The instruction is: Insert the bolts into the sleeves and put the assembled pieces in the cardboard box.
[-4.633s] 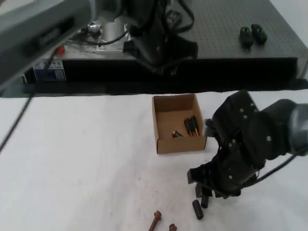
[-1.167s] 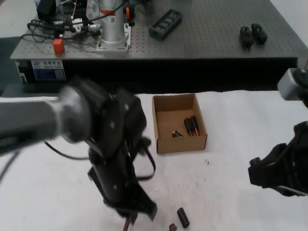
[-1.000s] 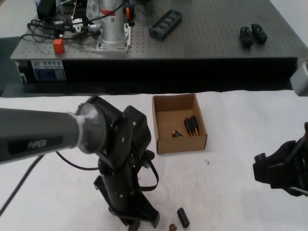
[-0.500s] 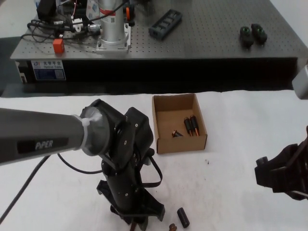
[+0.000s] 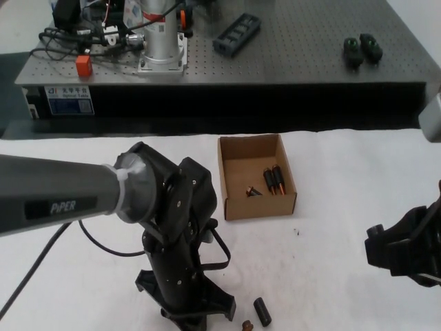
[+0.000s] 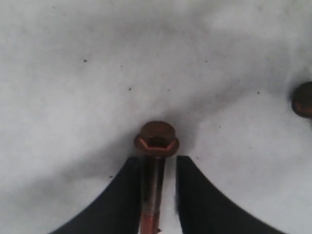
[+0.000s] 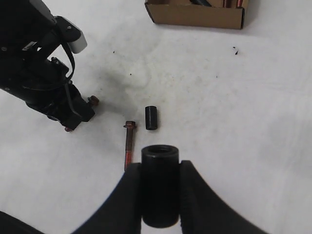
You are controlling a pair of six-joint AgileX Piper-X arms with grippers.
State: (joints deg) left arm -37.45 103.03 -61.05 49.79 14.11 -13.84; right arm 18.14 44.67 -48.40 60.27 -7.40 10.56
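Observation:
My left gripper (image 6: 157, 162) is low over the white cloth, open around the shaft of a copper bolt (image 6: 156, 140) whose hex head sticks out past the fingertips. In the high view this gripper (image 5: 198, 318) is at the front edge, left of a loose black sleeve (image 5: 261, 311). A second bolt (image 7: 128, 144) lies beside that sleeve (image 7: 151, 118). My right gripper (image 7: 160, 168) is shut on another black sleeve (image 7: 160, 187), held off the cloth at the right with its open end facing away. The cardboard box (image 5: 231, 172) holds two assembled pieces (image 5: 274, 179).
A small dark piece (image 5: 252, 192) also lies in the box. Behind the cloth stands a perforated metal bench (image 5: 310, 41) with a metal post, cables and a black tray. The left arm's body (image 5: 172, 227) stands to the left of the box.
The left arm swung in from the back and came down over the bolts at the front, settling on one. The right arm drew back to the right with a sleeve.

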